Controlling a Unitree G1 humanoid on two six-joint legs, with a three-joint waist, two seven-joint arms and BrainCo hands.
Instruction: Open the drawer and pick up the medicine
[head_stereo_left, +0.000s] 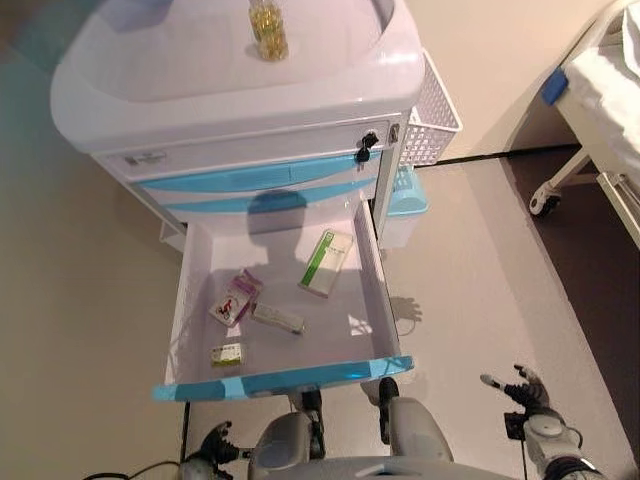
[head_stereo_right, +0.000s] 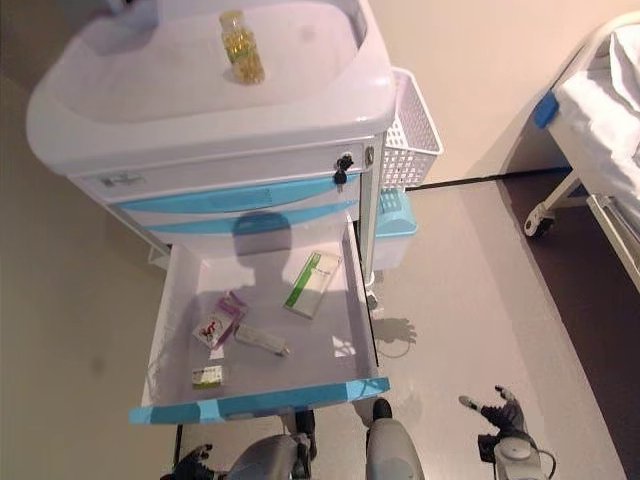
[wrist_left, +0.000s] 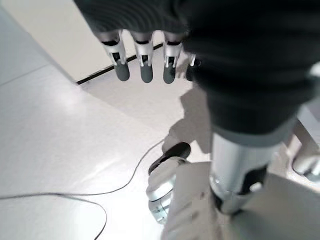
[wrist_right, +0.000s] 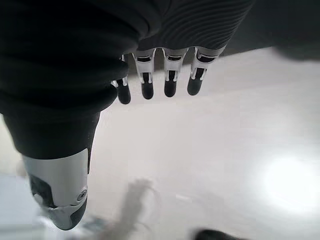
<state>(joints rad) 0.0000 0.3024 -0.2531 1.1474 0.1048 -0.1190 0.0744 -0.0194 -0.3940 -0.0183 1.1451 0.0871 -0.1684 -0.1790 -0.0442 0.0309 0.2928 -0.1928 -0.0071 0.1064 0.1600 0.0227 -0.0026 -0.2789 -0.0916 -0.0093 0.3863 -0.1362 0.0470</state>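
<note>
We see a medical cart (head_stereo_left: 240, 90) with its bottom drawer (head_stereo_left: 280, 380) pulled open. Inside lie a green-and-white medicine box (head_stereo_left: 327, 262), a pink packet (head_stereo_left: 236, 298), a flat white box (head_stereo_left: 278, 318) and a small box (head_stereo_left: 228, 354). A yellow bottle (head_stereo_left: 268, 28) stands on top. A white basket (head_stereo_left: 432, 115) hangs alongside; a bed (head_stereo_left: 612, 80) stands well apart. Our left robot hand (head_stereo_left: 212, 442) and right robot hand (head_stereo_left: 520, 390) hang low over the floor (head_stereo_left: 480, 260), fingers relaxed, empty.

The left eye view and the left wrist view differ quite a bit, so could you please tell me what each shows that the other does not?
Only the left eye view shows the cart, its open drawer holding medicine boxes, the bottle on top and the right robot hand. Only the left wrist view shows the left robot hand's straight fingers up close. Both share the pale floor and the left robot hand.
</note>
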